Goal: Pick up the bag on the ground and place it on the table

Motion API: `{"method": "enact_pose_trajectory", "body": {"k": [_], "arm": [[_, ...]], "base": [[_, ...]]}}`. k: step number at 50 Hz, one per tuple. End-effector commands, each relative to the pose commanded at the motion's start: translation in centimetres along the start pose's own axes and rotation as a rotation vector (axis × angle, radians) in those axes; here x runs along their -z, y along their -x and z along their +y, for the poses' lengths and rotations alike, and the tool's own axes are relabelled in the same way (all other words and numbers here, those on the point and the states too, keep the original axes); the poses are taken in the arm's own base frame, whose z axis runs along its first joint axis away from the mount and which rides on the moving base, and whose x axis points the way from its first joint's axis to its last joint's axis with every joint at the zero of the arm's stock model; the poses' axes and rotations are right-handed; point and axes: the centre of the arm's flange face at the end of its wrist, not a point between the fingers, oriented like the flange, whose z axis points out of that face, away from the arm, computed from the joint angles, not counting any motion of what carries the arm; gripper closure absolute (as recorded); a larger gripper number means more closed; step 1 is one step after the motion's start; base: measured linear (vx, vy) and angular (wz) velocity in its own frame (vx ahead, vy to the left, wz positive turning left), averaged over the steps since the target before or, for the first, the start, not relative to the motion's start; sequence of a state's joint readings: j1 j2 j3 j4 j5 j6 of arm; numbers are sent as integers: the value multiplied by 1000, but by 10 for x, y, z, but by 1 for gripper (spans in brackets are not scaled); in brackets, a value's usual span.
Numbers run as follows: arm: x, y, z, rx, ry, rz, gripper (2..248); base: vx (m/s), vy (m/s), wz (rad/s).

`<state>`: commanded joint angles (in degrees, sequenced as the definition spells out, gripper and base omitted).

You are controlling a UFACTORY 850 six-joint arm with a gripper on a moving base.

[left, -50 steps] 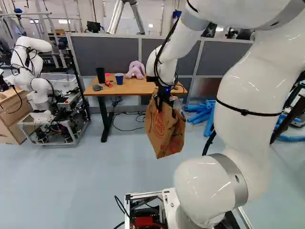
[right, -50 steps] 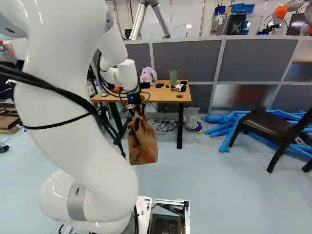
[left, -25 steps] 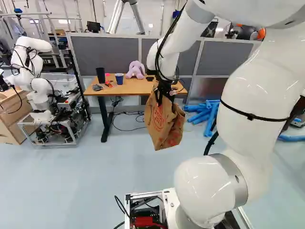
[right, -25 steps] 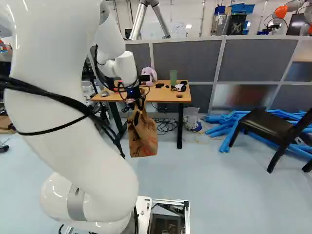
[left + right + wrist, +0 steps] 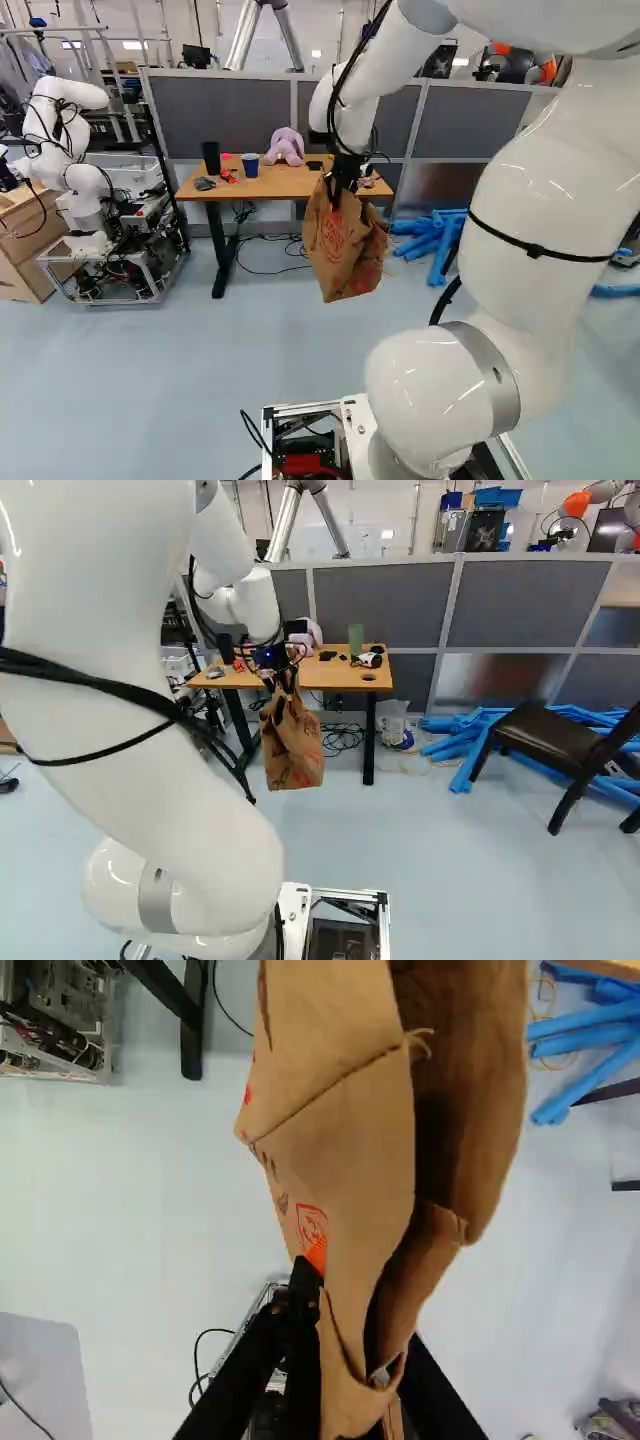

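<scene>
The paper bag point(image 5: 345, 250) hangs in the air, off the ground, on the near side of the table point(image 5: 292, 183), its bottom below the tabletop. The gripper point(image 5: 345, 194) is closed on its upper edge. Picking up looks done; raising, carrying over the table, lowering and release remain, avoiding the blue cup point(image 5: 250, 165) farther left.

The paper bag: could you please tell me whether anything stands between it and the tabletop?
No separate object shows between the bag and the table, but the table's near edge may be in the way: the bag's bottom appears to hang lower than the tabletop.
</scene>
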<state>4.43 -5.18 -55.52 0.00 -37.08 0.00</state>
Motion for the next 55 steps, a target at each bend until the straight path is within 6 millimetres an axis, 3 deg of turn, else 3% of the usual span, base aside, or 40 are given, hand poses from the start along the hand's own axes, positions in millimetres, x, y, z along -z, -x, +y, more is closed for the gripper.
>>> {"method": "enact_pose_trajectory", "body": {"k": [55], "arm": [[71, -26, 4, -9, 2, -8, 230]], "base": [[0, 0, 0]]}}
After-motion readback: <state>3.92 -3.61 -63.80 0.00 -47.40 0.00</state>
